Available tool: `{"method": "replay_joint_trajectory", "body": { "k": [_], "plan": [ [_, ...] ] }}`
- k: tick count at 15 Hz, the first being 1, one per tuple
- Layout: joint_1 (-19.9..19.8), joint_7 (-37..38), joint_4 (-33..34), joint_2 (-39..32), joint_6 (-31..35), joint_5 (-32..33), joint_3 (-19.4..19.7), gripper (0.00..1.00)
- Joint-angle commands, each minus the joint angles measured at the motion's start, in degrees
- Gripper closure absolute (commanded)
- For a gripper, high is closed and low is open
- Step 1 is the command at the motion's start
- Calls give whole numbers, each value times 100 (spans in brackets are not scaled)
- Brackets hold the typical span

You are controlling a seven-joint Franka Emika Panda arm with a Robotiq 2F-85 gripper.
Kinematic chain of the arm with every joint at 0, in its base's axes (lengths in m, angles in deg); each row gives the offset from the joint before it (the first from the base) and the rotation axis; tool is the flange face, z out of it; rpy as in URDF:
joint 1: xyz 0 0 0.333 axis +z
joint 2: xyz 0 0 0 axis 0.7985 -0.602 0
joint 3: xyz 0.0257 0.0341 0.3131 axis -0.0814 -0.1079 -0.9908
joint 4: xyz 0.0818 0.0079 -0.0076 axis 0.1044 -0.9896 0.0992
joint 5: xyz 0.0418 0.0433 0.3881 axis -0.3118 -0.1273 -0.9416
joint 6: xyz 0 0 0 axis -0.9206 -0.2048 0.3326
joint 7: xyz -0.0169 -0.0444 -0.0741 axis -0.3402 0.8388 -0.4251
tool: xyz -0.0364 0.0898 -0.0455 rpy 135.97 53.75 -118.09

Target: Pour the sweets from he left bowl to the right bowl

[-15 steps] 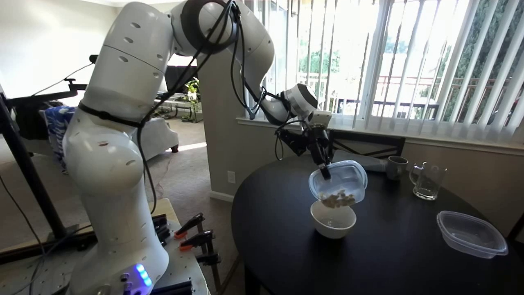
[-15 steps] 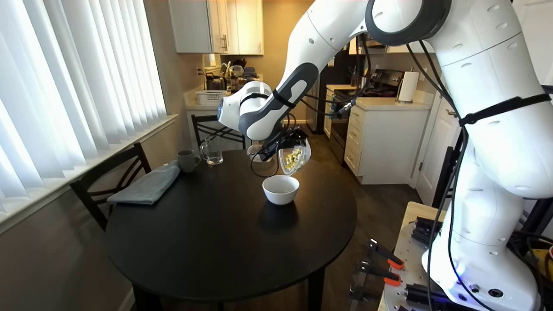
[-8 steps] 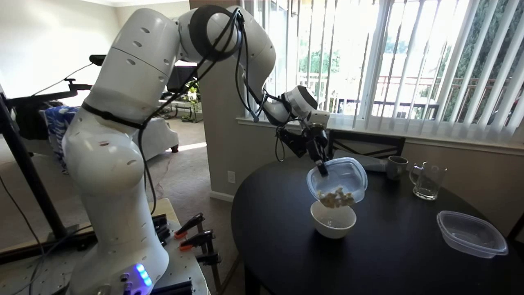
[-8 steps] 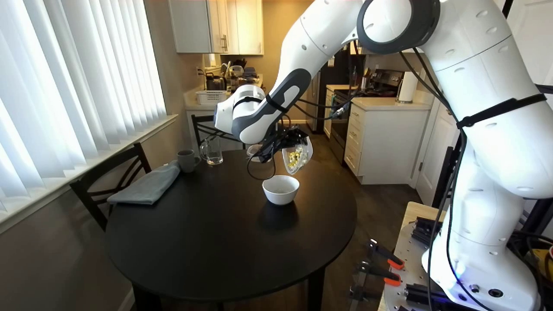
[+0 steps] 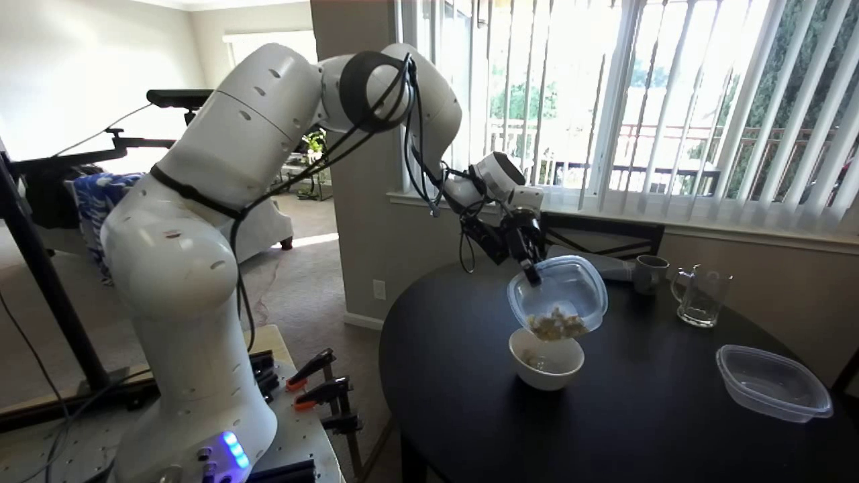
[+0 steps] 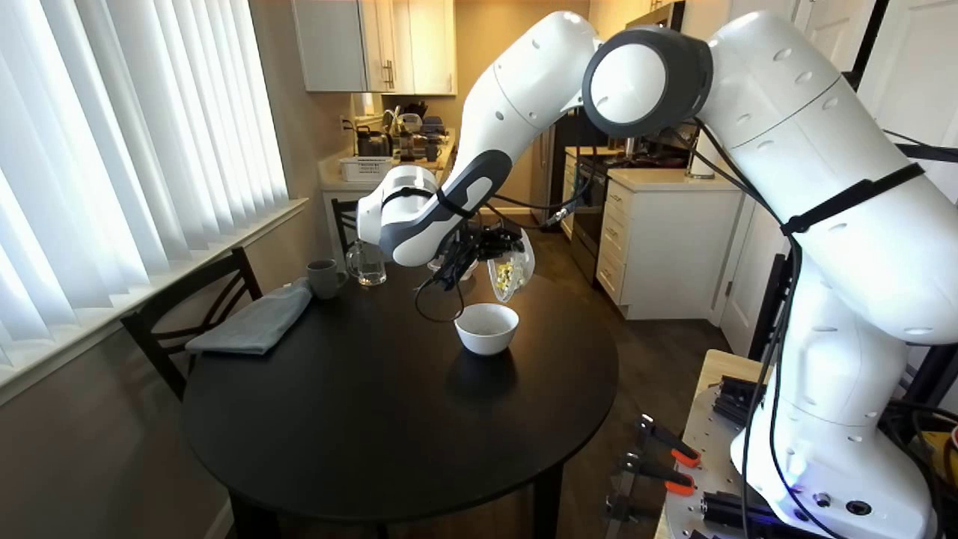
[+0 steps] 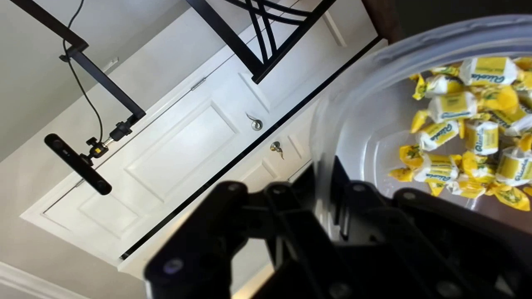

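In an exterior view: pale bowl [image 5: 565, 287], sweets [image 5: 557, 327] bunched at its low side, gripper [image 5: 533, 274] at its rim, tilted over the white bowl [image 5: 550, 380]. In an exterior view: white bowl upright on the table [image 6: 374, 419], yellow sweets in the pale bowl tipped above. Wrist view: fingers [image 7: 341, 178] pinch the pale bowl's wall, one each side.

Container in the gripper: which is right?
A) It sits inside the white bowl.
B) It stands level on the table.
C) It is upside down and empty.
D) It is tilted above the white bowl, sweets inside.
D: in both exterior views the container hangs tilted above the white bowl, and the wrist view shows wrapped sweets inside it, with the gripper closed on its rim.
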Motion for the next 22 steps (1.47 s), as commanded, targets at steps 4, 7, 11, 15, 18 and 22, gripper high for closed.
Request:
{"method": "replay_joint_trajectory", "body": {
  "k": [4,7,11,15,18,22],
  "plan": [
    [91,-206,1142,-904,-697,265,108,96],
    [87,-245,1438,-1144,-860,263,154,96],
    [78,-284,1666,-1300,-980,254,203,96],
    [95,-330,1799,-1367,-1041,260,222,96],
    [114,-362,1891,-1416,-1111,264,225,96],
    [273,-374,2049,-1662,-1761,444,318,96]
  ]
}}
